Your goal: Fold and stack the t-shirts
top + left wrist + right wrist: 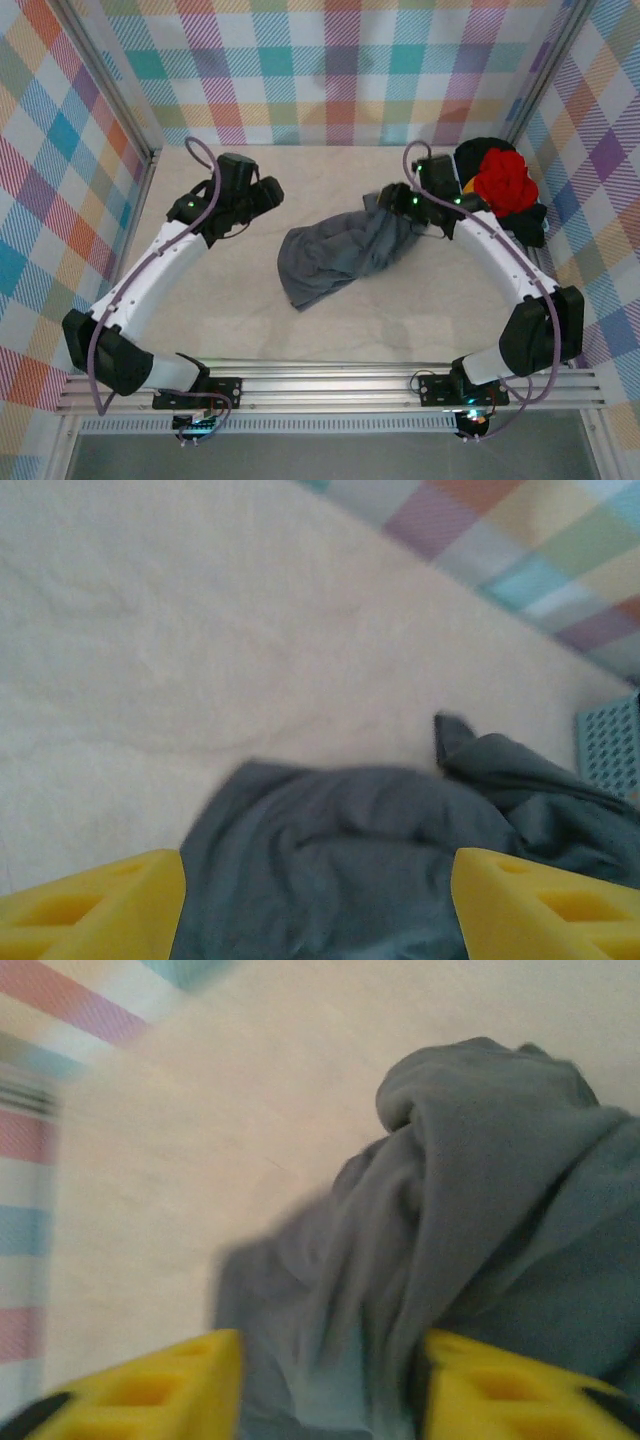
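Observation:
The large dark slate grey t-shirt (340,255) lies crumpled at the table's middle, drawn out toward the upper right. My right gripper (388,203) meets its tapered upper end. In the right wrist view the yellow fingers (480,1385) stand partly closed with a bunch of grey t-shirt (450,1200) filling the gap of the right gripper (330,1360). My left gripper (268,195) hovers left of the shirt. It is wide open (318,880) over bare tabletop, touching nothing. A red t-shirt (503,180), a black t-shirt (532,225) and a sliver of orange-yellow t-shirt (469,186) are piled at the far right.
Plaid cloth walls (330,70) close in the table on the back and both sides. Bare cream tabletop (230,290) spreads left of and in front of the grey shirt. An aluminium rail (330,385) runs along the near edge.

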{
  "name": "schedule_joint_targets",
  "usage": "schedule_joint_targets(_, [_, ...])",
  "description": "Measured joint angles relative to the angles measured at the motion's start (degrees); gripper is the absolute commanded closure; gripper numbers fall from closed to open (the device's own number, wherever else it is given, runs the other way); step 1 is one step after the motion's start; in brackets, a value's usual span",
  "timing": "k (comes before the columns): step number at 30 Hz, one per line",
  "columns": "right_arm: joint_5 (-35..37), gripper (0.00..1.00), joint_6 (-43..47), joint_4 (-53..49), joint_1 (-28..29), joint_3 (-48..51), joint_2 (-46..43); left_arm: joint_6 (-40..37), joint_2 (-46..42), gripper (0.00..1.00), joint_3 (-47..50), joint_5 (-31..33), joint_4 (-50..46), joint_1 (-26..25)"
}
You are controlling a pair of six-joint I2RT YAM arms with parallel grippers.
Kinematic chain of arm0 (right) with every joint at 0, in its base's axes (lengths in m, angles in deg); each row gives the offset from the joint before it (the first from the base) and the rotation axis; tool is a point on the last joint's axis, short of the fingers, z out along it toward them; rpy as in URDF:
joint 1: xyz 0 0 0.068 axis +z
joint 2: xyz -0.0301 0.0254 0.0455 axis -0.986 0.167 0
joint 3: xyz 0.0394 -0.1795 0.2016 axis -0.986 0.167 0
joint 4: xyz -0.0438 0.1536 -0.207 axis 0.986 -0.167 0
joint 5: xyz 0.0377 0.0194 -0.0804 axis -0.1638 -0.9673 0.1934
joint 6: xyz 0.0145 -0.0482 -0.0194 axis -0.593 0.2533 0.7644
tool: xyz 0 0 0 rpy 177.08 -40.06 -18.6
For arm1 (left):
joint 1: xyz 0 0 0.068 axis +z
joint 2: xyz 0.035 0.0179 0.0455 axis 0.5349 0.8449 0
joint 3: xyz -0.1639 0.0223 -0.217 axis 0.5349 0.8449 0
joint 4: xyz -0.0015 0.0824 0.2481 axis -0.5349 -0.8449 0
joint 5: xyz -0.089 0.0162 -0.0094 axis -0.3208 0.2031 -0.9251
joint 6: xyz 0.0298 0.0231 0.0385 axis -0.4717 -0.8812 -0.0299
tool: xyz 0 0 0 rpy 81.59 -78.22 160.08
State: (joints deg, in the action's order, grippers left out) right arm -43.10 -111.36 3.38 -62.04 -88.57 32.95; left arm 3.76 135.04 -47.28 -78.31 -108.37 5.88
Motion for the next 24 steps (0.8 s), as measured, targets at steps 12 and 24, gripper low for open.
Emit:
schedule_joint_targets(12, [14.38,0.40,-3.67,-9.44,-0.22,13.42,-14.99,-2.05,10.40,0.36,12.07,-8.50,-0.33,-13.51])
schedule_joint_targets(24, [9.70,0.48,-8.39,-8.55,-11.13,28.83,-13.77,5.05,18.45,0.36,17.40,-10.82,-0.11,-15.69])
